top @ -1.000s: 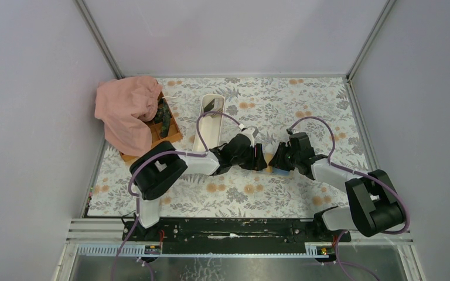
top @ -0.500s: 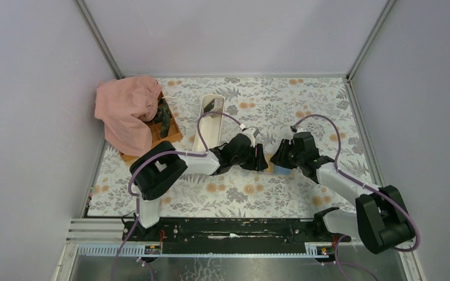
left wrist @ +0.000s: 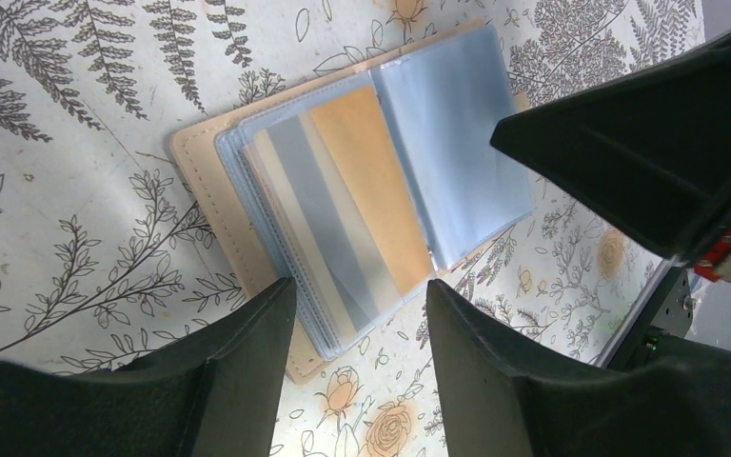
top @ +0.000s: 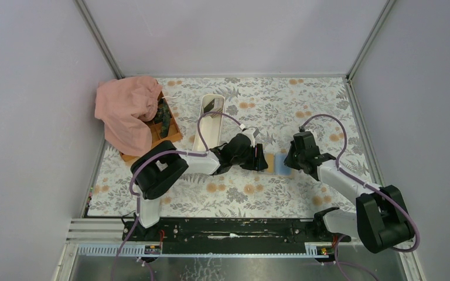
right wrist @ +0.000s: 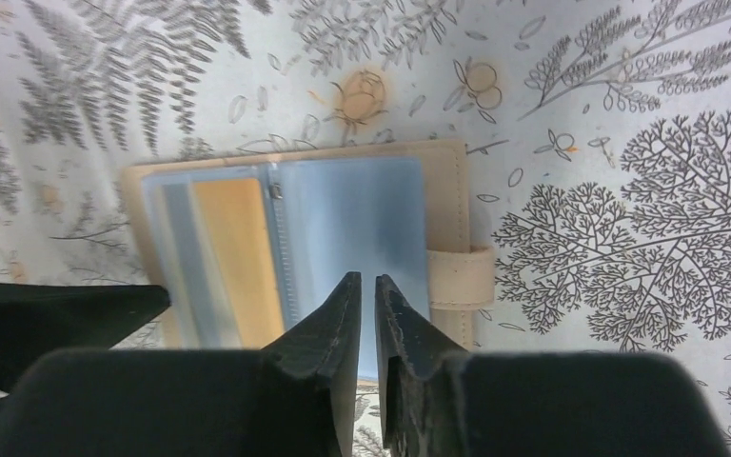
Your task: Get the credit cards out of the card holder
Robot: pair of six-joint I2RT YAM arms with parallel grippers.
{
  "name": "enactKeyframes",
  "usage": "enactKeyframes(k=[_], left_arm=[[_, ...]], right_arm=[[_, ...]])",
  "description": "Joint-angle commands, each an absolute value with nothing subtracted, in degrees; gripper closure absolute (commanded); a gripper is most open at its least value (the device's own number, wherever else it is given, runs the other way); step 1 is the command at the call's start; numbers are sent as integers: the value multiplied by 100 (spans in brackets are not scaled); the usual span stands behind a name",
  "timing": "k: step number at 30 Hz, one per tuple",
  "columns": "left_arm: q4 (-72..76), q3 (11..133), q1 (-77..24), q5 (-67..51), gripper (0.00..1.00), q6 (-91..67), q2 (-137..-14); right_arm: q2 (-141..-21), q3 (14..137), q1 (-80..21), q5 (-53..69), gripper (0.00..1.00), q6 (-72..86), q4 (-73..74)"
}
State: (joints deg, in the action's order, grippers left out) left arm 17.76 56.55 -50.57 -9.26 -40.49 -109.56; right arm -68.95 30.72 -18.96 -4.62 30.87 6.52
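Observation:
The card holder [top: 275, 163] lies open on the floral table between both grippers, tan cover down and clear blue sleeves up. It also shows in the left wrist view [left wrist: 362, 162] and the right wrist view [right wrist: 343, 228]. A credit card [left wrist: 343, 209] with a grey stripe and an orange half sits inside a left-hand sleeve, and shows in the right wrist view [right wrist: 224, 252] too. My left gripper [left wrist: 360, 290] is open and straddles the holder's near edge. My right gripper [right wrist: 366, 281] is shut with nothing between its jaws, its tips over the blue right-hand sleeve.
A long white oval tray [top: 202, 134] lies behind the left arm, with a dark flat item [top: 210, 106] at its far end. A brown wooden box [top: 170, 126] under a pink cloth [top: 126, 111] sits at the back left.
My right gripper has moved right, off the holder's middle to its right edge, and the blue sleeve page now lies uncovered. The left gripper has stayed put.

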Motion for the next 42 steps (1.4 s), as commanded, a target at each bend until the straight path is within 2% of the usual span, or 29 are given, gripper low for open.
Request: enactKeyframes(k=[1,12,42], left_arm=[[2109,5824,-5013,-1032,40,-4111,-11068],[2162,5889,-5002,-1137,40,-4125,-11063],[2154,6330,-5011,-1475,40,-4117,-11275]], right_arm=[[-7240,3164,-1866,-642,83,3058,669],[-7590,2813,-1867,-243,94,3158,379],[-7565,2711,-1862,-125,96,3290,229]])
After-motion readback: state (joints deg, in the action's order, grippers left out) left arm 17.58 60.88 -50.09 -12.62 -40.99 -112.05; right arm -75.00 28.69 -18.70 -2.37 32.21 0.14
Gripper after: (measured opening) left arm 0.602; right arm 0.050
